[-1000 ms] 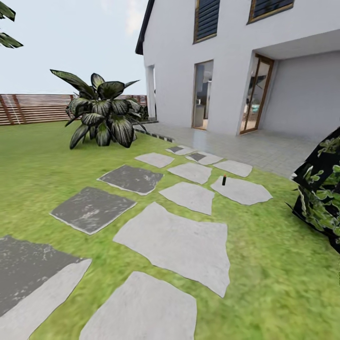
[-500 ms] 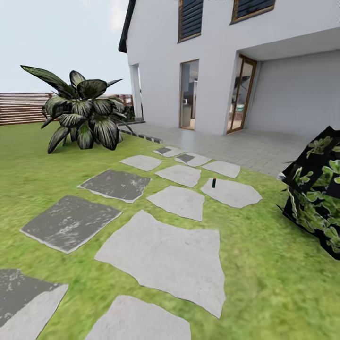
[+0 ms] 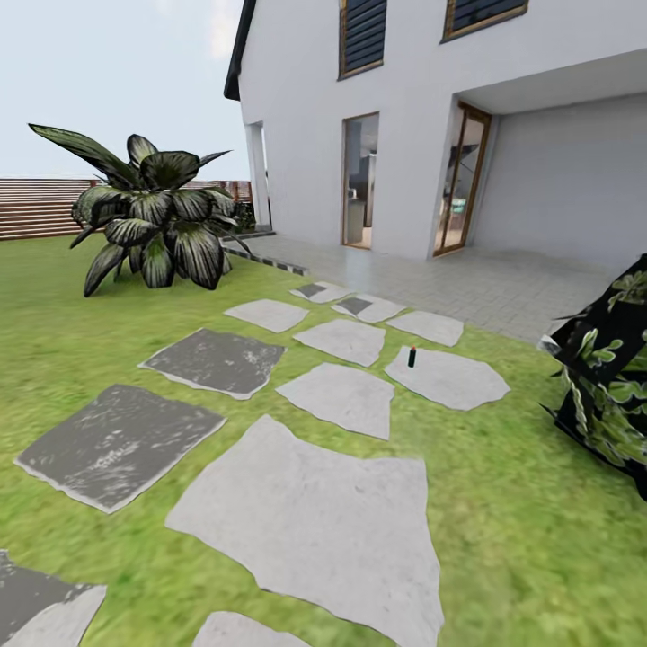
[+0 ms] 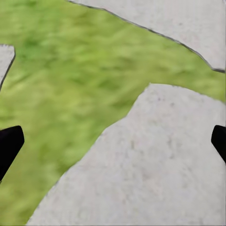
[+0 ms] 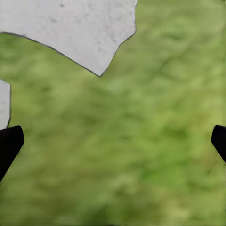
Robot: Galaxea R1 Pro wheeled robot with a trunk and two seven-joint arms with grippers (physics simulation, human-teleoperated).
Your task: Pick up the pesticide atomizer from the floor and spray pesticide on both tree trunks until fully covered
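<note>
Looking out from the head camera, we see a green lawn [image 3: 63,359] crossed by a path of flat stepping stones [image 3: 310,521], some pale grey, some dark; on one pale stone [image 3: 449,379], toward the far right of the path, stands a small, dark, upright object with a reddish top [image 3: 412,356]; it is too small for us to be sure, but it may be the pesticide atomizer, and it sits near the stone's left edge, well apart from us. Beyond the path lies a paved terrace [image 3: 467,283] in front of a white house [image 3: 359,99] with tall glazed doors [image 3: 460,180]; to the left a broad-leaved dark plant [image 3: 153,220] grows on the grass, with a brown slatted fence [image 3: 36,207] behind it; at the right edge a dark leafy shrub [image 3: 611,377] juts in.

In the left wrist view, we find the left gripper [image 4: 113,141] with its two dark fingertips [image 4: 9,143] far apart at the picture's sides, nothing between them, above a pale stone and grass; in the right wrist view, the right gripper [image 5: 113,141] has its fingertips [image 5: 9,141] spread just as wide and empty, over grass with a stone's corner [image 5: 70,28] nearby.
</note>
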